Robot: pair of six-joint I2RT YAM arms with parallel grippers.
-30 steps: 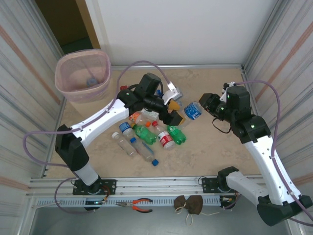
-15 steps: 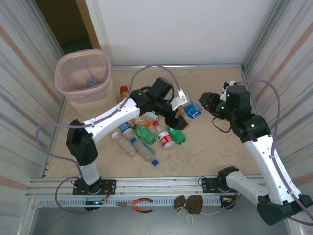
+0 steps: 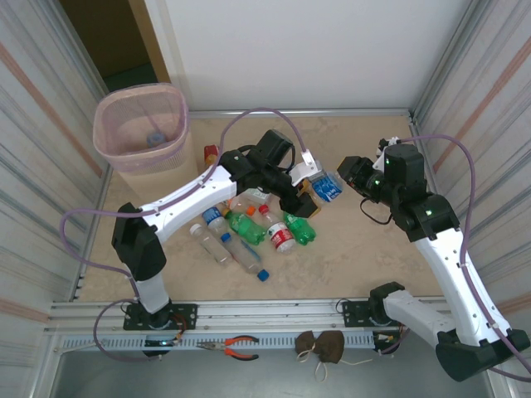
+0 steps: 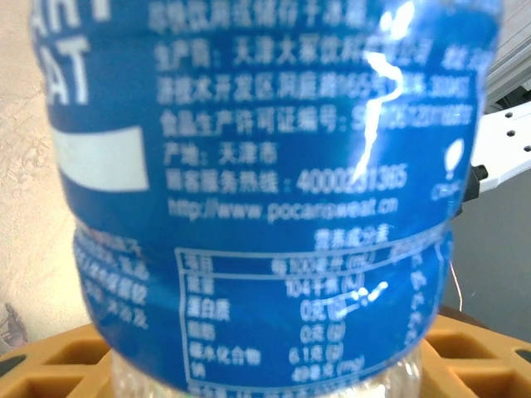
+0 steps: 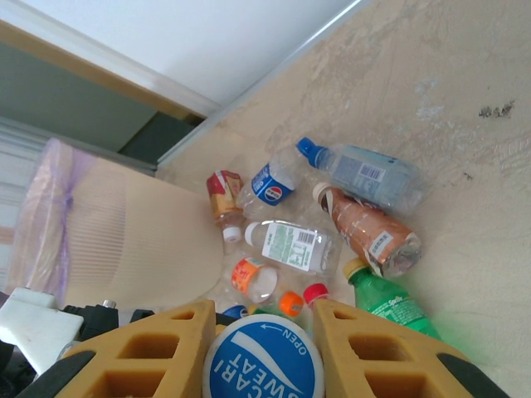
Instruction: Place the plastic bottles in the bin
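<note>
The right hand is holding a blue-labelled bottle by its top end, well off to the right of the bin as I look down over the arms. Its yellow fingers are closed tight on either side of the bottle's round blue top, where I am reading "SWEAT" and "OPEN".

The left hand is sitting at the same bottle, on the side that faces the bin. The blue label is crowding that wrist's camera, and yellow fingers are showing low down on both sides of it. The hand is standing partway open around the bottle, but I cannot tell whether its fingers are pressing on the plastic or just flanking it.

The other plastic bottles are lying in a loose heap on the bench, to the right of the bin and nearer to the arms' bases than it is. Among them I am seeing two green ones, one with a red label, and clear ones with blue caps. A bottle with a red label is lying at the heap's edge, just beside the bin's right wall.

Something small and bluish is lying on the bin's floor, too faint through the pink mesh for me to say what it is.
</note>
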